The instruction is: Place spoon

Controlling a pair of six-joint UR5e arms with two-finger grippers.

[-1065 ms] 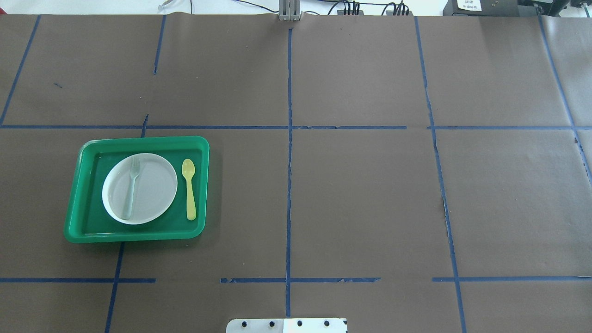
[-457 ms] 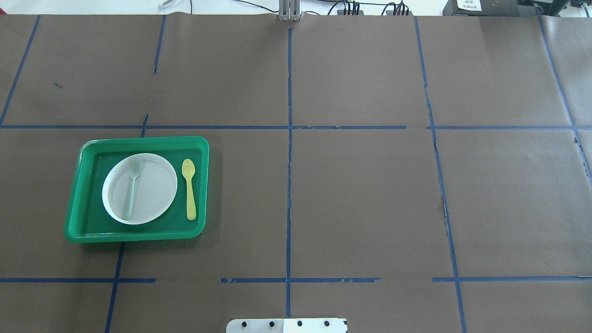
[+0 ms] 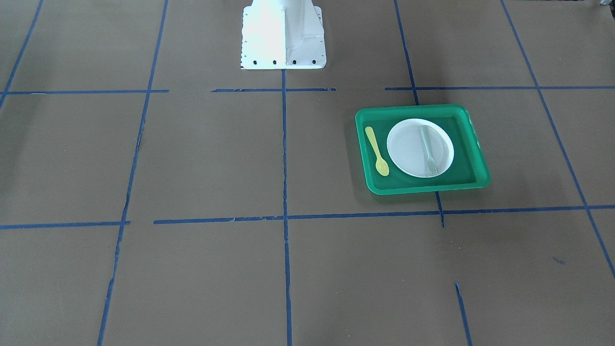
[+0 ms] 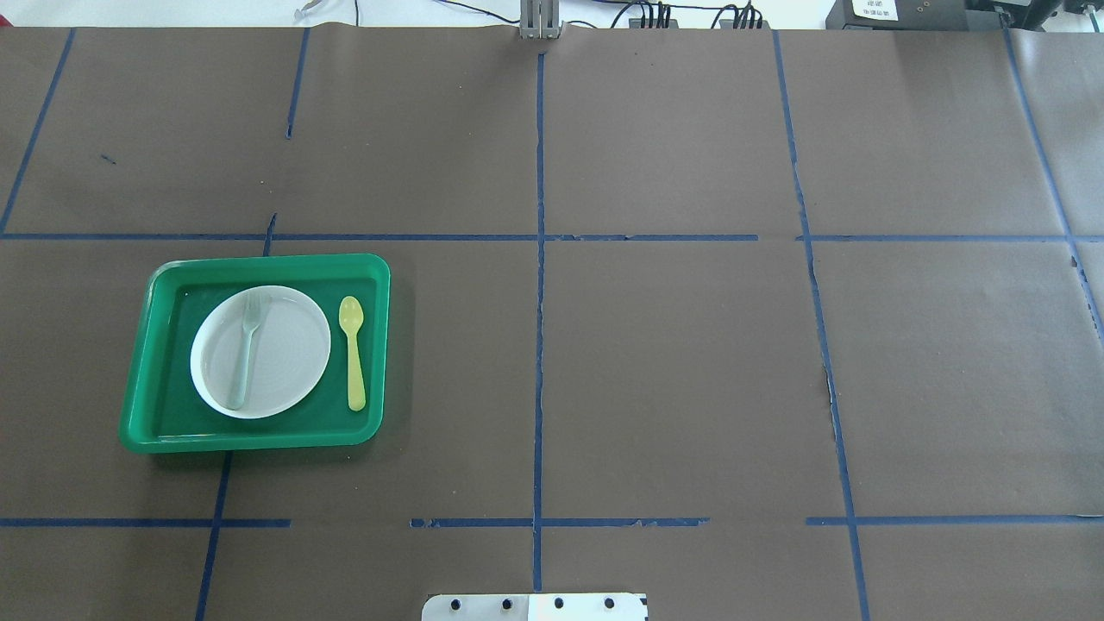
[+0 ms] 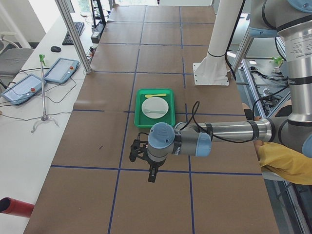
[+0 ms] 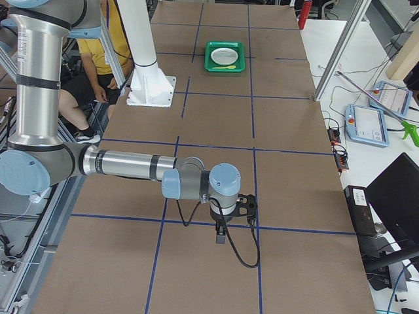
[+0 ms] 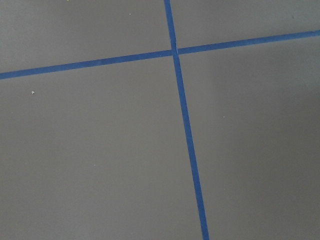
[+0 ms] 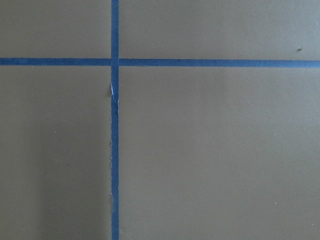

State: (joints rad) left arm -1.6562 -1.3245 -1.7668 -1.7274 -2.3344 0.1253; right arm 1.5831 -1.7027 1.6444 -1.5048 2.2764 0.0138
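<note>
The pale yellow spoon lies flat in the green tray, right of the white plate, bowl end away from the robot. It also shows in the front view and small in the side views. A grey-green fork lies on the plate. My left gripper hangs over bare table short of the tray, seen only from the left side; I cannot tell its state. My right gripper hangs far from the tray, seen only from the right side; I cannot tell its state.
Brown paper with blue tape lines covers the table; both wrist views show only that. The white robot base stands at the table's near edge. A person in yellow sits behind it. Tablets lie on a side desk.
</note>
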